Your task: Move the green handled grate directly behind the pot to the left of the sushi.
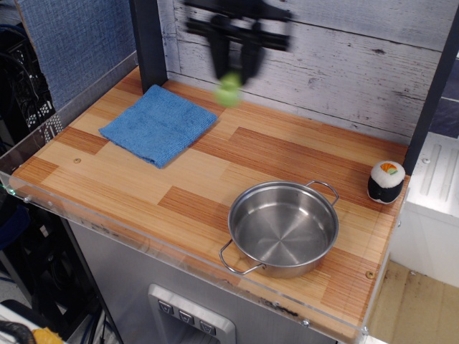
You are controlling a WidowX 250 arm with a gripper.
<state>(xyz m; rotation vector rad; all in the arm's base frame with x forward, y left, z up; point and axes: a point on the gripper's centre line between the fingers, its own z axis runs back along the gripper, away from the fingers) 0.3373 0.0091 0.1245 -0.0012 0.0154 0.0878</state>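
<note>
My gripper (233, 61) is blurred, high above the back of the table, about midway across. It is shut on the green handled grate (229, 90); only its lime-green handle end shows below the fingers, and the slotted head is hidden. The pot (283, 228), a shallow shiny steel pan with two wire loop handles, sits empty at the front right. The sushi (386, 181), black with a white top, stands at the right edge, behind and to the right of the pot. The gripper is well left of and behind both.
A blue cloth (159, 123) lies flat at the back left of the wooden table (143, 179). A grey plank wall (344, 57) runs along the back, with a dark post (147, 43) at the back left. A clear acrylic rim edges the front and left.
</note>
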